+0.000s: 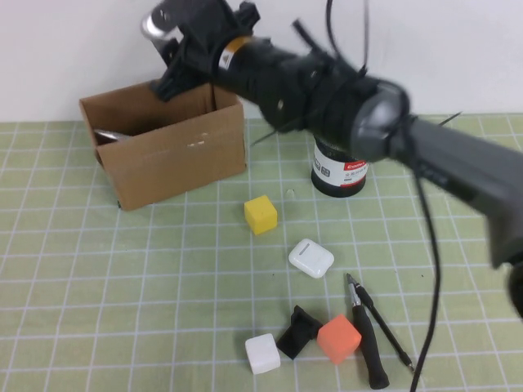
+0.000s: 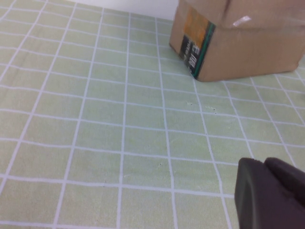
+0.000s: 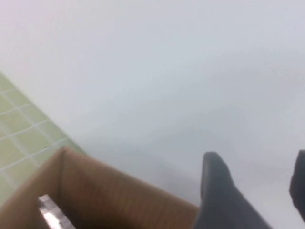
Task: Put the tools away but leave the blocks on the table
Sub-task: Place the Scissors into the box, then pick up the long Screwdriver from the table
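Observation:
My right gripper [image 1: 169,77] hangs open above the back of the cardboard box [image 1: 176,151], nothing between its fingers [image 3: 217,176]. A silver metal part of the scissors [image 1: 110,135] lies inside the box, also seen in the right wrist view [image 3: 47,210]. The thick black-handled screwdriver [image 1: 369,347] and the thin black driver [image 1: 386,328] lie side by side at the table's front right. The yellow block [image 1: 261,215] sits mid-table; the white block [image 1: 262,354] and orange block [image 1: 338,338] sit near the front. My left gripper [image 2: 262,164] is shut, low over the mat [image 2: 119,119], holding nothing.
A white rounded case [image 1: 310,258] lies between the yellow block and the drivers. A black wedge [image 1: 298,331] sits between the white and orange blocks. A black can with a red-and-white label [image 1: 338,171] stands right of the box, under my right arm.

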Tool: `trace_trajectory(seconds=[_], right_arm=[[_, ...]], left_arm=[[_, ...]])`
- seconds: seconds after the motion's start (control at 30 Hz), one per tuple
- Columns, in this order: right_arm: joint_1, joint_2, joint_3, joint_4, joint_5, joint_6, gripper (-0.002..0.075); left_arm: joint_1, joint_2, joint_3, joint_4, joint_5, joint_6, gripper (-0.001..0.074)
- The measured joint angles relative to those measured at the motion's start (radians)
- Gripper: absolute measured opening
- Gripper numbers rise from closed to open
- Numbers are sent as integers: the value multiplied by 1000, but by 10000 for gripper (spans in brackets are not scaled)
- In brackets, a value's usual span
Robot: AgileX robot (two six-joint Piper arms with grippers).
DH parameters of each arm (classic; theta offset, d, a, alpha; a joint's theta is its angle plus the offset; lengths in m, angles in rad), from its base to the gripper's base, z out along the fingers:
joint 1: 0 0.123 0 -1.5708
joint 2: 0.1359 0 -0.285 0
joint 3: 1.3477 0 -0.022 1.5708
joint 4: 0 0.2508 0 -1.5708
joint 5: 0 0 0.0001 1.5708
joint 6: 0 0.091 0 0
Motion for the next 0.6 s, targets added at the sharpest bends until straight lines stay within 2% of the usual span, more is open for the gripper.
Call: trace_trajectory(seconds=[0.1,0.2,0.4,0.5,0.6], right_arm=[[-4,-75,0,-11,202,0,281],[-19,-145,0,-103,415,63,236],[-67,-242,0,-530,878,535,49],[-115,-250,15,-500,1066,560,-3],[-161,-255,96,-342,1097,516,-6]], left_arm=[[0,0,0,0,0,0,-4],[0,0,0,0,0,0,-4],[0,0,0,0,0,0,-4],[0,0,0,0,0,0,-4],[0,0,0,0,0,0,-4]])
